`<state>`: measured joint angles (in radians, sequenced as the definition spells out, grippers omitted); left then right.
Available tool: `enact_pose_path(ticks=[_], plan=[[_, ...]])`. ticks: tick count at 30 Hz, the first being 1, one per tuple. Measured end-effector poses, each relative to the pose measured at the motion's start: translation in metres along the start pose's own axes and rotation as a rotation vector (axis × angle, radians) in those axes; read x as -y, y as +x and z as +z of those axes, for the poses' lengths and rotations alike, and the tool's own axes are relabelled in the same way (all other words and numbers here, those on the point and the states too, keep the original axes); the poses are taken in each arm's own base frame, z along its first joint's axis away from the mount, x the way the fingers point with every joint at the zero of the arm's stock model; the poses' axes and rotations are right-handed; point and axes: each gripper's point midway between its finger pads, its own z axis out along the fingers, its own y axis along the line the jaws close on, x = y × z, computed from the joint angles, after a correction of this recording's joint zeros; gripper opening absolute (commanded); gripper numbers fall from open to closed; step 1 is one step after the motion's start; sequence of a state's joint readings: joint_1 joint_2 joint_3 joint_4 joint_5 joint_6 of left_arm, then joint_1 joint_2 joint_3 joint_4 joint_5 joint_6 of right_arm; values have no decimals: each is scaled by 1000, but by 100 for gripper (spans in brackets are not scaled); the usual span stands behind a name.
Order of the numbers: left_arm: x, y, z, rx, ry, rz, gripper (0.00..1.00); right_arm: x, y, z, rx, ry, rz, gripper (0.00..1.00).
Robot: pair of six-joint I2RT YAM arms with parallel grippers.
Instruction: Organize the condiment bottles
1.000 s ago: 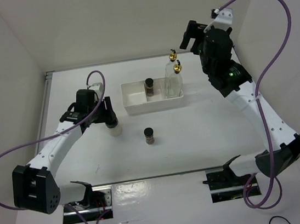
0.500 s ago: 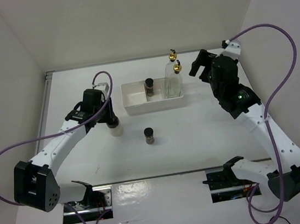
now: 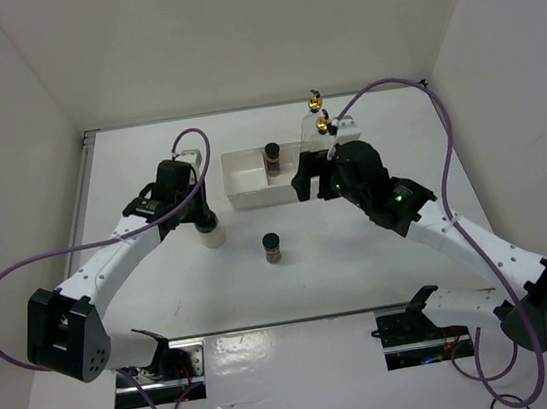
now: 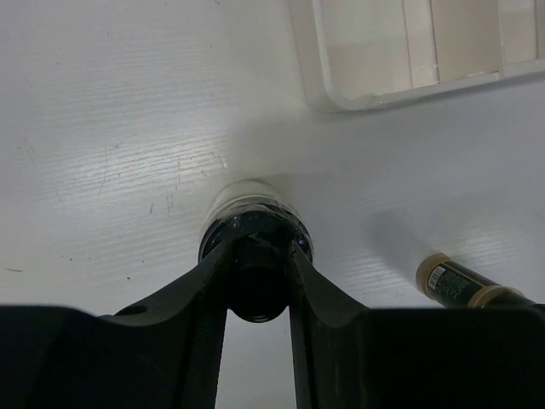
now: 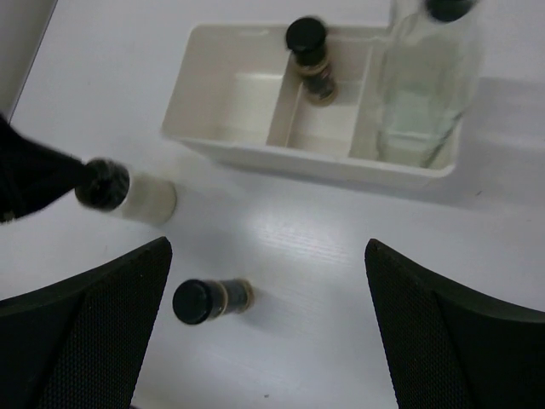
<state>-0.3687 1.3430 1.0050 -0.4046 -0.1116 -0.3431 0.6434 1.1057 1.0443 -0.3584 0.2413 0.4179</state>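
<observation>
Left pincer point(image 4: 258, 251) clamped on whitish jar point(image 4: 247, 200), toward the left edge of the table point(image 3: 362, 263); right pincer point(image 5: 266, 247) spread apart beside the tray point(image 3: 253, 199) near the far edge.

Tall glass bottles point(image 3: 314, 99) point(image 3: 322, 121): two
Small dark jars point(image 3: 272, 156) point(image 3: 272, 247): two
Whitish jar point(image 3: 211, 235): one
Tray point(image 3: 252, 197): one, three compartments
Robot arms point(image 3: 109, 256) point(image 3: 459, 235): two

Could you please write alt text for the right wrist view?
A white tray holds a dark jar in its middle compartment and a glass bottle in its right one. In front, the left gripper grips a whitish jar by its cap, a second dark jar stands free, and the right gripper is open.
</observation>
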Motion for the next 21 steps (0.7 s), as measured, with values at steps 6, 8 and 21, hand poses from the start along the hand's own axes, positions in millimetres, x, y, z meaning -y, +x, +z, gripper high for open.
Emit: enact_pose_path(ticks=[6, 8, 21], plan=[[-1, -3, -7, -25, -20, 5, 0, -28, 50, 12, -143, -134, -97, 98], [-1, -9, -12, -20, -22, 4, 0, -32, 60, 17, -171, -166, -115, 98], [22, -100, -46, 133, 24, 16, 0, -64, 88, 27, -250, -377, -228, 98]])
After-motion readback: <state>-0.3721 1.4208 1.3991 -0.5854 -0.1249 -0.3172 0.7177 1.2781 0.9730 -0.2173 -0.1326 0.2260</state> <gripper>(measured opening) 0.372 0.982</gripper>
